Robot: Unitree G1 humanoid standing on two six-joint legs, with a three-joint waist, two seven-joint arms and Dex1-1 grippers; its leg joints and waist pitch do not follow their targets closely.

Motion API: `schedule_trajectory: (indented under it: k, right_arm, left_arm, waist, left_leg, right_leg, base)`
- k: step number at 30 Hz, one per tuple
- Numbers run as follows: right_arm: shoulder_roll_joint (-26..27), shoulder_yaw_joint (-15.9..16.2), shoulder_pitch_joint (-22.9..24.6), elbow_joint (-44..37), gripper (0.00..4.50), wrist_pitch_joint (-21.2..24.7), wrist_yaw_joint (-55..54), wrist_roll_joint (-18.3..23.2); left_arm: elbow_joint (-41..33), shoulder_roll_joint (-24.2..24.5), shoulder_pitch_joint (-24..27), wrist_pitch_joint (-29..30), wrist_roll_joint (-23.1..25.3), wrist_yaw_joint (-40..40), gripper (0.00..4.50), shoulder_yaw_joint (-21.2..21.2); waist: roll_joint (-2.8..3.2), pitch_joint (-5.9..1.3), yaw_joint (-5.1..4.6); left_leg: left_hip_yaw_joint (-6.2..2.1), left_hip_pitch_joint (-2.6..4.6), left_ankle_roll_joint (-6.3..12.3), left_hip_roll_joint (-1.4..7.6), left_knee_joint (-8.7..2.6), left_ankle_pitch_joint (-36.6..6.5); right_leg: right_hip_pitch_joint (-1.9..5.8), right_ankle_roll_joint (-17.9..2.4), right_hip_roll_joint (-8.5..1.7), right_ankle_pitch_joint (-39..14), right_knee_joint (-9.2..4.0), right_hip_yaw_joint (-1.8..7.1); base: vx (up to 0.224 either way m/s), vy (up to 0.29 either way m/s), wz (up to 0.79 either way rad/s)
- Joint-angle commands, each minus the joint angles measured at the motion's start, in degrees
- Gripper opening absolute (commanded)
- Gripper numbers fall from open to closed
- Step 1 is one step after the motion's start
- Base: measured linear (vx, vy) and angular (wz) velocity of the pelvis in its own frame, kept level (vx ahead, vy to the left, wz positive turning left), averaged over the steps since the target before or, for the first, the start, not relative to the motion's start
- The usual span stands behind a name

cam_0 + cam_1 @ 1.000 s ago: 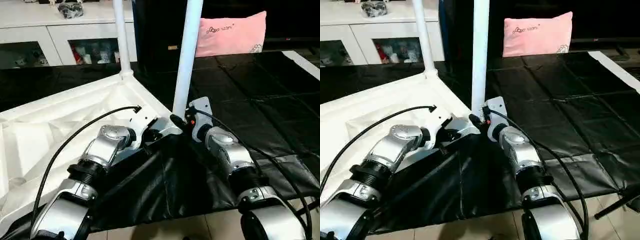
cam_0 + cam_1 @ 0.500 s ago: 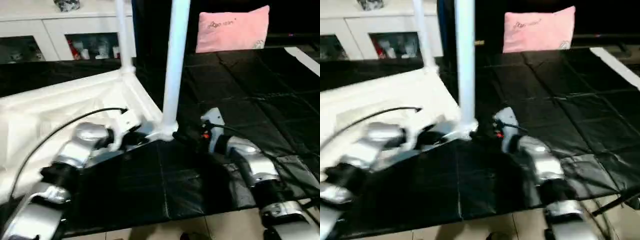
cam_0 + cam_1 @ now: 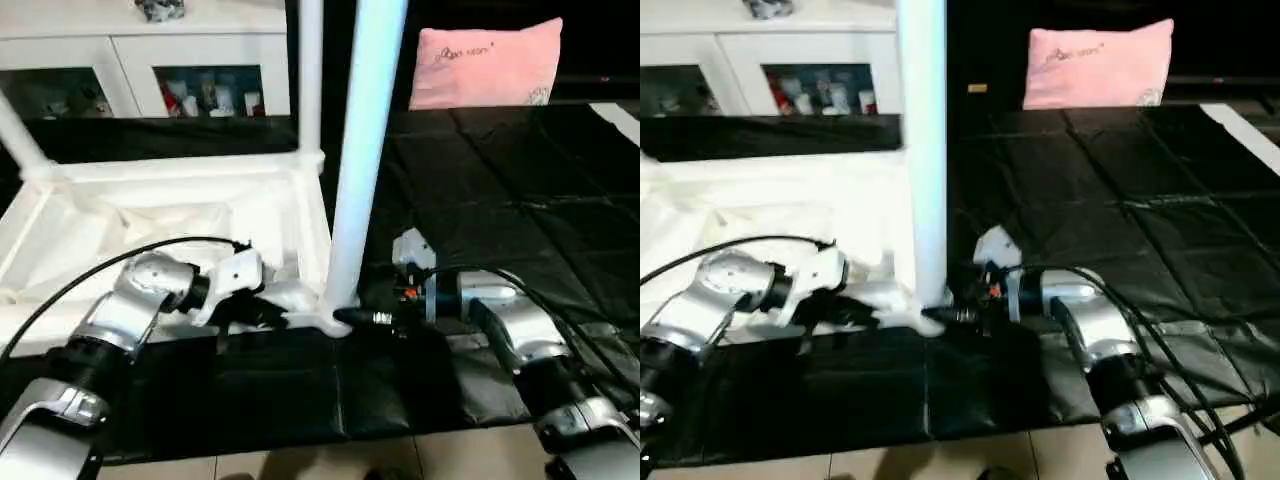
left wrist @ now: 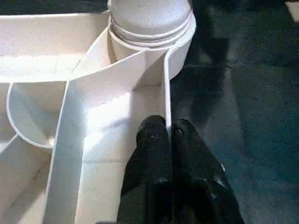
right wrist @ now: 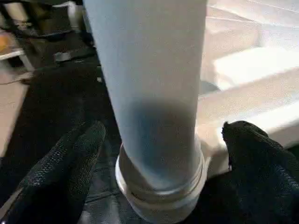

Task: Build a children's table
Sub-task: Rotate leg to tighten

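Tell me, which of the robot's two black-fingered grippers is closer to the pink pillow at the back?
The right. The right gripper sits open around the base of the nearest white leg, on the pink pillow's side. The left gripper is shut on the white tabletop's rim, farther away.

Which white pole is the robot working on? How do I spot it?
Find the big white upside-down tabletop on the black mat. Go to its corner nearest the robot, between the two silver arms. The leg standing there looks thickest and closest, with the right gripper open around its base; other legs stand farther back.
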Motion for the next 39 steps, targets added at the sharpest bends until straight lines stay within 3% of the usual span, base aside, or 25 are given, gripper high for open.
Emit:
schedule_trajectory:
  k: [1,7,16,28,29,31,33,36,39]
  right_arm:
    - [0.2,0.8,-1.6,1.7,4.19,-1.2,2.0,-1.0]
    - [0.2,2.3,-3.2,3.6,3.63,-0.3,5.3,-0.6]
    - [-0.3,4.3,-5.1,7.4,2.81,0.1,11.8,-1.4]
    - [0.2,3.9,-4.5,7.2,2.32,0.8,13.6,-1.0]
    - [0.7,3.4,-3.7,6.0,2.29,1.8,12.4,-0.4]
    - [1.2,3.1,-2.7,4.8,2.25,1.7,10.5,-0.4]
    - [3.5,2.1,-1.3,4.2,2.21,1.3,3.5,-1.4]
    - [6.1,1.6,-0.7,4.5,2.2,2.5,-4.1,-3.0]
    - [11.7,-1.0,-2.0,8.0,2.13,4.6,-16.3,-3.5]
  left_arm:
    - [-1.7,0.3,1.0,-0.7,0.7,-3.2,0.0,-2.7]
    - [-2.6,0.5,1.0,-0.4,0.6,-4.6,0.0,-3.0]
    - [-3.1,1.3,0.9,-0.7,0.8,-6.7,0.0,-3.6]
    - [-3.1,1.2,0.9,0.2,0.4,-7.0,0.0,-3.4]
    - [-3.3,0.8,1.2,1.4,-0.4,-6.1,0.0,-2.5]
    - [-3.5,0.1,1.3,3.1,-1.0,-4.2,0.0,-1.5]
    - [-3.6,-1.7,1.1,7.0,-1.0,1.7,0.0,0.6]
    - [-3.9,-4.1,0.9,11.7,-1.6,7.8,0.0,3.0]
    - [-3.6,-7.8,-0.1,15.5,-0.8,17.1,0.0,5.4]
  waist:
    - [-0.33,-3.73,0.0]
    - [-0.38,-3.74,0.34]
    - [-0.39,-3.9,0.65]
    - [-0.29,-3.99,0.88]
    - [0.08,-3.95,0.9]
    - [-0.13,-3.94,0.9]
    - [-0.19,-3.8,0.77]
    - [-0.27,-3.51,0.42]
    - [-0.26,-3.25,-0.77]
  left_leg:
    - [1.01,-0.42,3.48,0.85,-4.01,-6.9]
    - [1.07,-0.32,2.7,0.98,-4.08,-7.0]
    - [1.08,-0.29,3.02,1.01,-3.95,-5.9]
    - [1.05,-0.23,2.61,0.97,-3.94,-6.1]
    - [1.02,-0.22,2.48,0.92,-3.94,-6.3]
    - [1.05,-0.24,2.3,0.95,-3.99,-6.5]
    - [1.09,-0.24,1.71,0.88,-4.06,-7.3]
    - [0.74,-0.24,0.03,0.48,-4.41,-9.8]
    - [0.46,-0.33,-0.8,0.35,-4.7,-12.1]
  right_leg:
    - [4.21,-15.4,-2.65,-9.8,-3.08,1.86]
    - [4.12,-14.7,-2.53,-10.5,-3.0,1.84]
    - [4.16,-15.3,-2.51,-8.9,-2.74,1.77]
    - [4.18,-15.2,-2.46,-8.8,-2.7,1.73]
    - [4.19,-15.3,-2.44,-8.7,-2.66,1.74]
    - [4.25,-15.2,-2.41,-8.5,-2.68,1.75]
    - [4.21,-14.7,-2.4,-10.3,-2.96,1.82]
    - [4.21,-11.8,-2.55,-18.4,-3.83,1.71]
    - [3.99,-9.3,-2.49,-24.4,-4.48,1.62]
  base:
    - [0.0,0.0,0.0]
    - [0.0,0.0,0.0]
    - [0.0,0.0,0.0]
    - [0.0,0.0,0.0]
    - [0.0,0.0,0.0]
    - [0.0,0.0,0.0]
    - [0.0,0.0,0.0]
    - [0.0,0.0,0.0]
    - [0.0,0.0,0.0]
